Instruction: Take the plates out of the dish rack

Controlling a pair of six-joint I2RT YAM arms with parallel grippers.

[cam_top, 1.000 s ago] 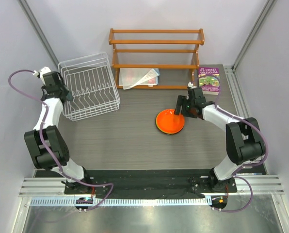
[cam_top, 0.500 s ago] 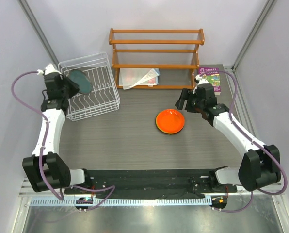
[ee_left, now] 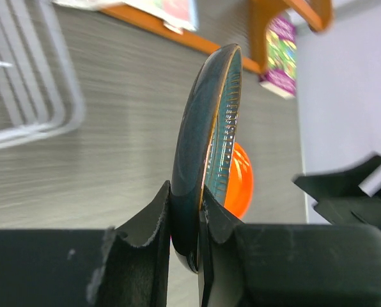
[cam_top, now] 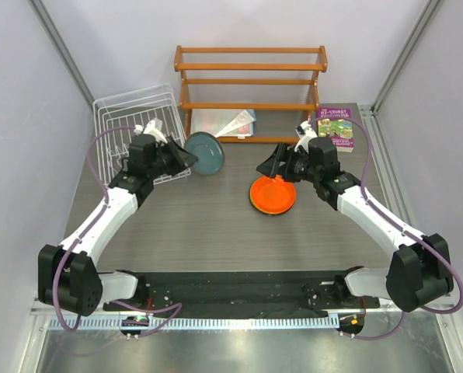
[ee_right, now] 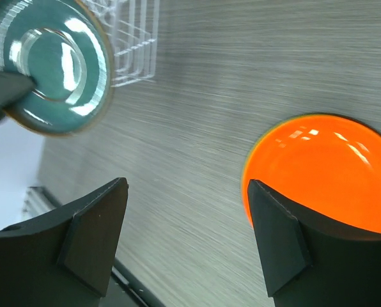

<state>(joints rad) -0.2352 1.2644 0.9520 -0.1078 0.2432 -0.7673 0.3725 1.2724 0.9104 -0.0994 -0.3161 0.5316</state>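
My left gripper [cam_top: 182,158] is shut on the rim of the teal blue plate [cam_top: 205,153] and holds it on edge above the table, just right of the white wire dish rack [cam_top: 130,116]. In the left wrist view the plate [ee_left: 200,147] stands upright between my fingers [ee_left: 153,214]. The orange plate [cam_top: 273,194] lies flat on the table. My right gripper [cam_top: 275,165] is open and empty, above the orange plate's far-left edge [ee_right: 325,173]. The right wrist view also shows the teal plate [ee_right: 56,70]. No dark red or lime green plate is in view.
An orange-brown wooden shelf [cam_top: 251,81] stands at the back, with papers [cam_top: 228,124] under it. A purple book [cam_top: 335,127] lies at the back right. The rack's corner shows in the right wrist view [ee_right: 136,38].
My left arm lifted the teal plate out of the rack and carried it right, past the rack's edge. My right gripper rose and moved a little left, from the orange plate's back right edge.
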